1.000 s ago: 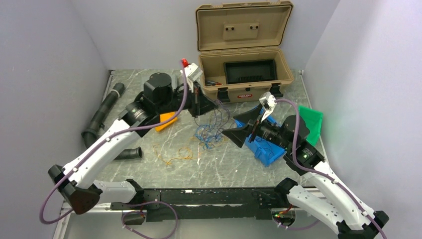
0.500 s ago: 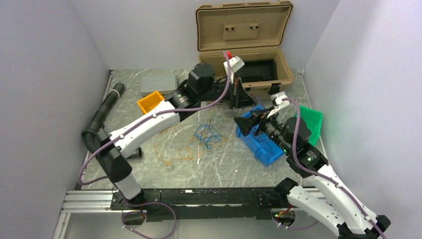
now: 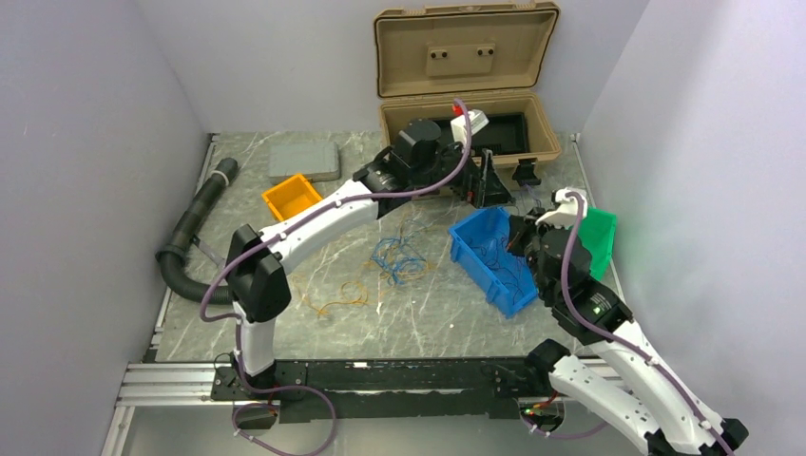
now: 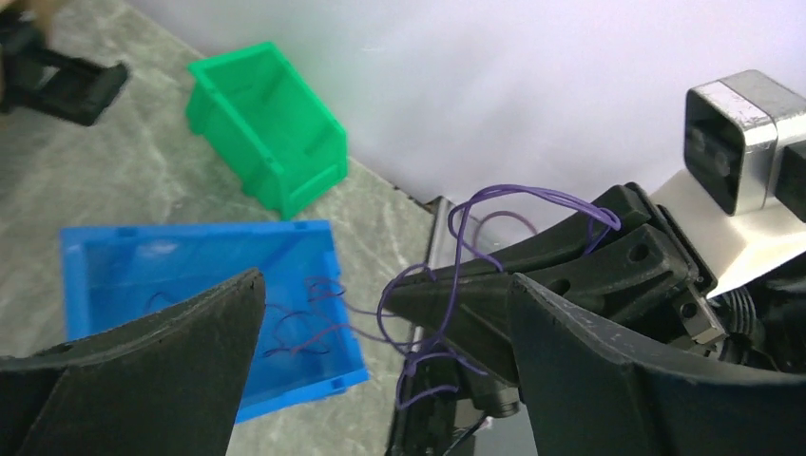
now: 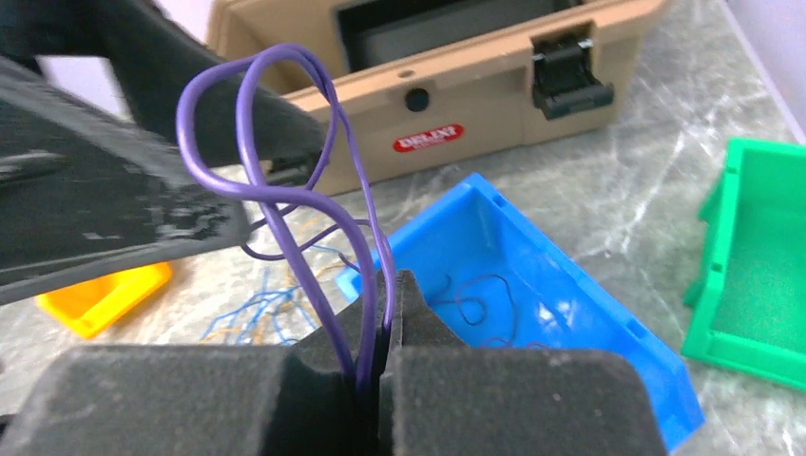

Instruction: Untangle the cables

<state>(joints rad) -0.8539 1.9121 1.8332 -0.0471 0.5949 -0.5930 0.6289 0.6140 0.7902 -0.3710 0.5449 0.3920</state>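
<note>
Above the blue bin [image 3: 472, 231], just in front of the open tan case [image 3: 466, 57], a handover has just taken place. 1 second ago the left gripper [image 4: 385, 285] was clenched over the middle of the tabletop [image 3: 428, 323] and the right gripper [image 5: 378, 323] stood wide. Now the left jaws are released and spread, while the right jaws are clenched on 1 purple cable [image 5: 285, 47], whose loops rise from the pinch. The left arm has swung across from the tangle to meet the right. I judge this strand is now free of the knot and bound for the blue bin, where a few dark strands already lie, too fine to count. On the tabletop remain 1 clump of blue cables [image 3: 399, 258] and 1 loose scatter of orange cables [image 3: 333, 299], so most of the work is still ahead. Counted: 2 arms, 1 blue bin, 1 green bin [image 3: 599, 233], 1 orange bin [image 3: 290, 197], 1 case, 1 black hose [image 3: 190, 228] and 1 grey slab [image 3: 304, 160].
</note>
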